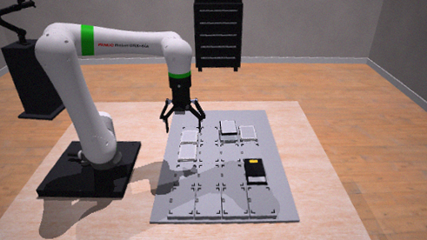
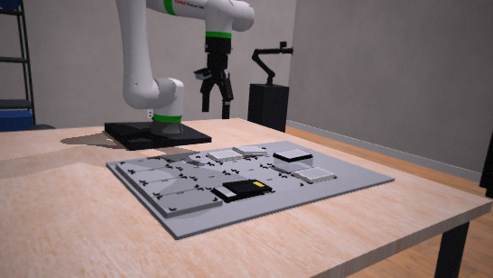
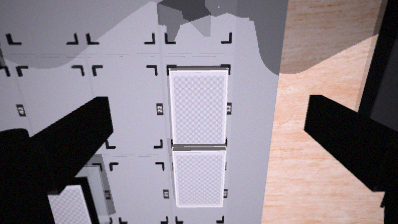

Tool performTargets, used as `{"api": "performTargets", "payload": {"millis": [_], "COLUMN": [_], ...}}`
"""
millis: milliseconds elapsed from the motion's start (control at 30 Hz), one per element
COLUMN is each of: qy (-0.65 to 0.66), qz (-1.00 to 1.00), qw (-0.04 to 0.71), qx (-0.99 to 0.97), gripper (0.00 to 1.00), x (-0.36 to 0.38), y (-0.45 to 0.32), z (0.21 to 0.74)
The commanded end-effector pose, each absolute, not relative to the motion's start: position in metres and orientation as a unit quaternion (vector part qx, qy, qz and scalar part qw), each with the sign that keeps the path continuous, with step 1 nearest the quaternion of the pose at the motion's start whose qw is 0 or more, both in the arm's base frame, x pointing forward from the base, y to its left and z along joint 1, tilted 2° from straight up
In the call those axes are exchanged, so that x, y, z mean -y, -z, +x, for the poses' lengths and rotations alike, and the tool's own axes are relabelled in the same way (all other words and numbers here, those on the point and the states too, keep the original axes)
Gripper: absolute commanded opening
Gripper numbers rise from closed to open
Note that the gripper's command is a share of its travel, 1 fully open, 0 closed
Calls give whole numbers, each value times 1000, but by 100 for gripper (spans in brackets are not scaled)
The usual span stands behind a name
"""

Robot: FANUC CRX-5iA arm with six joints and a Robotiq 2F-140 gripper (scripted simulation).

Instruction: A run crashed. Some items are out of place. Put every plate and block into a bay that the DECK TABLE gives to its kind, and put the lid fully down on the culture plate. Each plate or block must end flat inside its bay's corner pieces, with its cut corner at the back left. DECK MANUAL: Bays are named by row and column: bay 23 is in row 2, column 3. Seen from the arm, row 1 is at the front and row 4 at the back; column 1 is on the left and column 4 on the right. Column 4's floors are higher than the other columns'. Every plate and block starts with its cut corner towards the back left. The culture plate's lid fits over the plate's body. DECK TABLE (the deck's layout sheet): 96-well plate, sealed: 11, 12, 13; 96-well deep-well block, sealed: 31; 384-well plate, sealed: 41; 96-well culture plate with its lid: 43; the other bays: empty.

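Note:
My gripper (image 1: 184,130) (image 2: 216,114) (image 3: 208,113) is open and empty, high above bays 11 and 12. A white-topped plate (image 1: 188,153) (image 2: 223,155) (image 3: 199,106) lies in bay 12. Another (image 1: 189,135) (image 2: 249,151) (image 3: 200,178) is at bay 11, shifted towards bay 12 and apparently tilted. A third (image 1: 247,133) (image 2: 314,174) lies in bay 41. A black-sided plate with a white top (image 1: 228,126) (image 2: 293,154) (image 3: 71,205) sits on a clear deep-well block (image 1: 229,138) (image 2: 291,164) in bay 31. The black lid (image 1: 254,167) (image 2: 244,186) sits offset on the culture plate (image 1: 256,179) (image 2: 226,191) in bay 43, leaving its column 4 end uncovered.
The grey deck (image 1: 285,199) (image 2: 361,178) carries black corner pieces. Bay 13 holds nothing. The raised column 4 floors (image 1: 234,207) (image 2: 190,205) hold nothing. The arm's black base (image 1: 80,186) (image 2: 128,141) stands beside the deck.

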State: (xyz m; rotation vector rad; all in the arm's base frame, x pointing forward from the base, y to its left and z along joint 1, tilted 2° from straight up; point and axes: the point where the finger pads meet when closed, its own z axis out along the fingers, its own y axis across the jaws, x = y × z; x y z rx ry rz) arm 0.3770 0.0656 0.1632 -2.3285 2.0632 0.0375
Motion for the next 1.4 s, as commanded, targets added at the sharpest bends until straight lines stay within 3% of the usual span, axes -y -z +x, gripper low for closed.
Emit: {"api": "performTargets", "payload": {"millis": [0, 800, 1367], "qy": [-11, -11, -11], "qz": [-748, -748, -748], "qw": [16, 16, 16], "qx": [-663, -663, -663], "gripper": [100, 100, 100], "x": [-66, -66, -6], "y": [-164, -164, -162], "z": [378, 378, 385]}}
